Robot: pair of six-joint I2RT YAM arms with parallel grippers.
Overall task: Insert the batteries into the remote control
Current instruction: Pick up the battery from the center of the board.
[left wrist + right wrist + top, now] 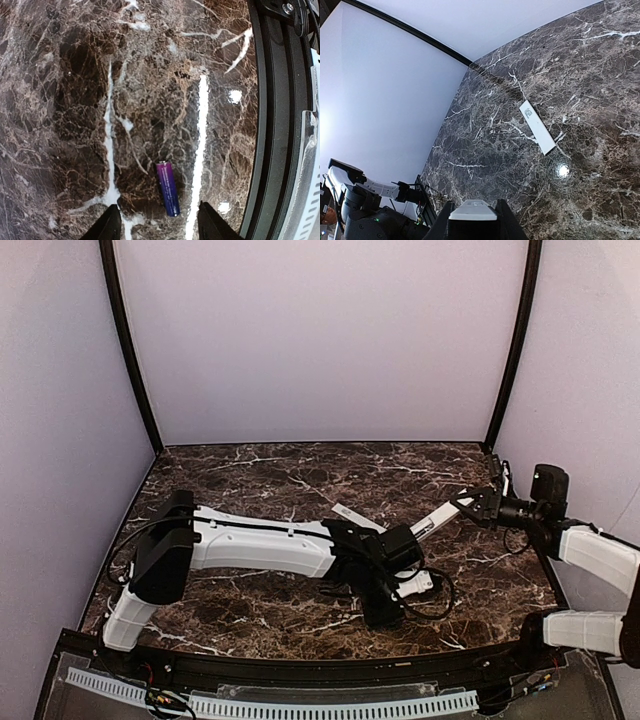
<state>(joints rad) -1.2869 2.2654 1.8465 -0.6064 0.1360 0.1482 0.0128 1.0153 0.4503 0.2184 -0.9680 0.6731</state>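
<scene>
A blue-purple battery [168, 188] lies flat on the dark marble table [75, 100]. My left gripper [160, 226] hangs over it, open, with one fingertip on each side and a gap to the battery on both. In the top view the left gripper [383, 612] points down near the table's front middle. On the right, my right gripper [470, 505] is shut on one end of the white remote control [437, 519] and holds it off the table, slanting down to the left. The right wrist view shows the remote's end [472, 212] clamped between the fingers.
A thin white flat cover piece [537, 126] with a printed label lies on the marble at mid-table [352, 515]. The black front rail [265, 125] runs close in front of the battery. Pale walls enclose the table at the back and sides.
</scene>
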